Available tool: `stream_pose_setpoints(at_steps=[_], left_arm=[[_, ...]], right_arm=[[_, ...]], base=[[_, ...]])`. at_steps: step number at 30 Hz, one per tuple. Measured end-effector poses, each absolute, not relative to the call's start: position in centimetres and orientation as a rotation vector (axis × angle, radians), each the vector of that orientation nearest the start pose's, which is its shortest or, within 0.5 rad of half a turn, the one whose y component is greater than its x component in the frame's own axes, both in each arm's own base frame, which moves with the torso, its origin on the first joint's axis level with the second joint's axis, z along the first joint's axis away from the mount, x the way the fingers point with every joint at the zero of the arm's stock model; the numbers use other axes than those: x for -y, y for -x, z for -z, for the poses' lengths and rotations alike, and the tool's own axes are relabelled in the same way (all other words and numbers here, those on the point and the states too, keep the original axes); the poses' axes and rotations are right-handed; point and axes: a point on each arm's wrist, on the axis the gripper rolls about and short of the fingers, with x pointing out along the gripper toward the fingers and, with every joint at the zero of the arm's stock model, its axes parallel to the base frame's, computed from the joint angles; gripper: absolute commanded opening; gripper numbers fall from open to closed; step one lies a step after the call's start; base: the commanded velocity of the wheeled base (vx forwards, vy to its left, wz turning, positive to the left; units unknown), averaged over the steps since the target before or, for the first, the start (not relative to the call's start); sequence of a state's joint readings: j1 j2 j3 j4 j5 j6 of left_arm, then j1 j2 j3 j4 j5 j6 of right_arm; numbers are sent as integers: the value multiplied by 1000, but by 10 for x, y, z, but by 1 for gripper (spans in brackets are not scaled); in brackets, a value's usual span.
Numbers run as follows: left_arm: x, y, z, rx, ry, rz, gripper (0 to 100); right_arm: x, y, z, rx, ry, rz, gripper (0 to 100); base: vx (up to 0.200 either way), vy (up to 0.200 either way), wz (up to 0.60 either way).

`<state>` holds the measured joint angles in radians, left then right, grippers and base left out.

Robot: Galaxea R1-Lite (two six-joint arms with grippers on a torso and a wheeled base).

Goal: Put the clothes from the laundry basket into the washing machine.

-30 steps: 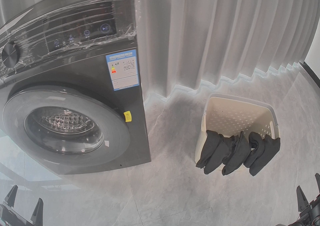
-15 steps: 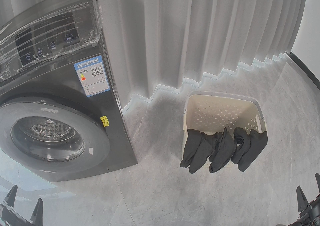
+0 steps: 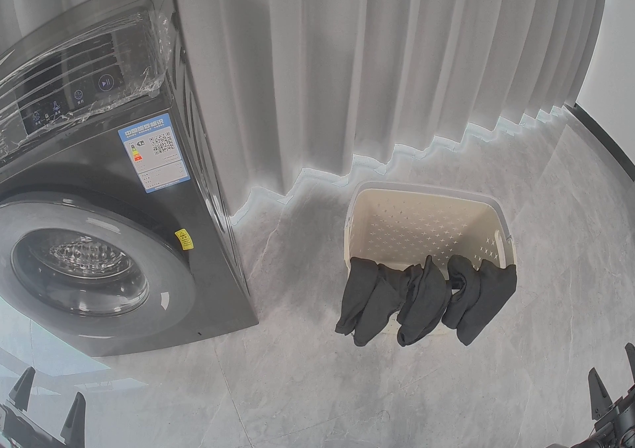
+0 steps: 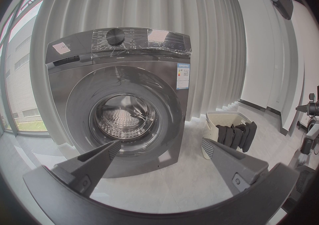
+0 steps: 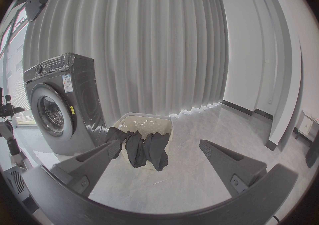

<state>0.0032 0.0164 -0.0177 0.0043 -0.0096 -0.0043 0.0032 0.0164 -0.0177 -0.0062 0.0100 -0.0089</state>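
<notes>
A cream laundry basket (image 3: 423, 214) stands on the floor to the right of the dark grey washing machine (image 3: 99, 204). Dark clothes (image 3: 423, 297) hang over the basket's near rim. The machine's round door (image 3: 86, 264) is shut. My left gripper (image 3: 49, 396) is open at the lower left, well short of the machine. My right gripper (image 3: 615, 376) is open at the lower right, away from the basket. In the left wrist view the open gripper (image 4: 159, 146) faces the washing machine (image 4: 123, 102), with the basket (image 4: 226, 119) beside it. The right gripper (image 5: 159, 149) faces the basket (image 5: 149, 124) and clothes (image 5: 143, 147).
White curtains (image 3: 397, 46) hang behind the machine and basket. A grey tiled floor (image 3: 370, 390) spreads between me and both. A dark skirting edge (image 3: 608, 138) runs at the far right.
The whole head picture has shifted left, so the camera has turned to the right. The machine, basket and clothes keep their places on the floor. Both grippers have moved sideways.
</notes>
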Motion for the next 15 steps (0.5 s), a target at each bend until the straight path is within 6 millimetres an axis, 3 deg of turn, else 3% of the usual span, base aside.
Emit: stream_pose_setpoints(at_steps=[3,12,15], left_arm=[[0,23,-80,-3,4,7,100],[0,23,-80,-3,4,7,100],[0,23,-80,-3,4,7,100]], right_arm=[[0,23,-81,7,9,-12,100],[0,23,-81,7,9,-13,100],[0,23,-81,7,9,-14,100]], base=[[200,0,0],[0,0,0],[200,0,0]])
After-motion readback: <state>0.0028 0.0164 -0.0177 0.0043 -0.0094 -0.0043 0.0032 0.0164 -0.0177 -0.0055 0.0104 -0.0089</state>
